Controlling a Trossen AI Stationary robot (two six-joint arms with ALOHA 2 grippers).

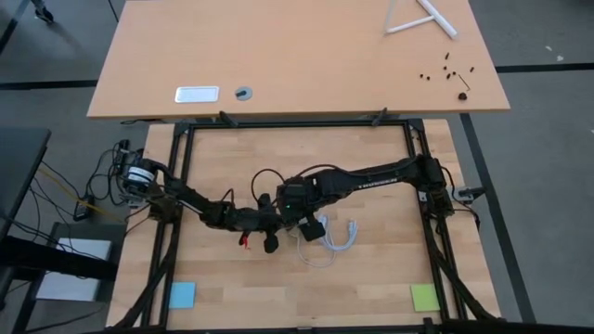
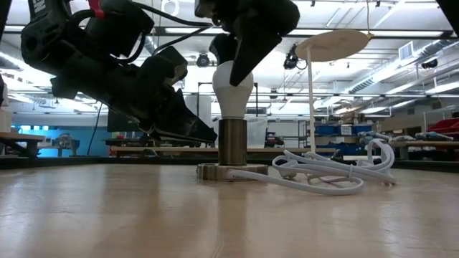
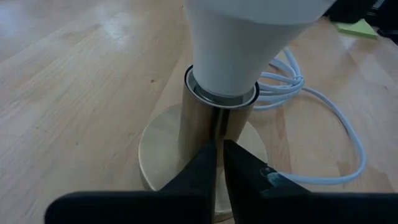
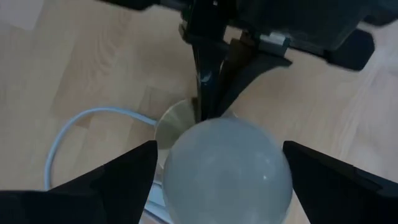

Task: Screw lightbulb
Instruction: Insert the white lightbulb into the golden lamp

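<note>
Behind the wooden table (image 2: 107, 215) the low view shows a large workshop room with ceiling lights and shelves. On the table, near its middle, stands a metal lamp socket (image 2: 232, 142) on a round flat base (image 3: 155, 149), and the lightbulb (image 2: 232, 89) sits upright in the top of this socket, its narrow end inside the collar and its round white head pointing up. The right gripper (image 4: 217, 165) hangs directly above the bulb; in the right wrist view its two dark fingers (image 4: 106, 180) stand wide apart on both sides of the round head of the bulb, with a gap on each side, so the grip is released and the bulb stands alone in the socket. In the low view one dark finger of this gripper lies close against the upper side of the bulb, and I cannot tell if it touches. The left gripper (image 3: 219, 168) is low, just beside the socket, and its two fingers are nearly together, with the tips pressed against the metal tube of the socket just under the bulb; they do not go around the tube. A white cable (image 2: 323, 175) runs from the base of the socket and lies in loose loops on the table, on the far side of the socket from the left gripper.
</note>
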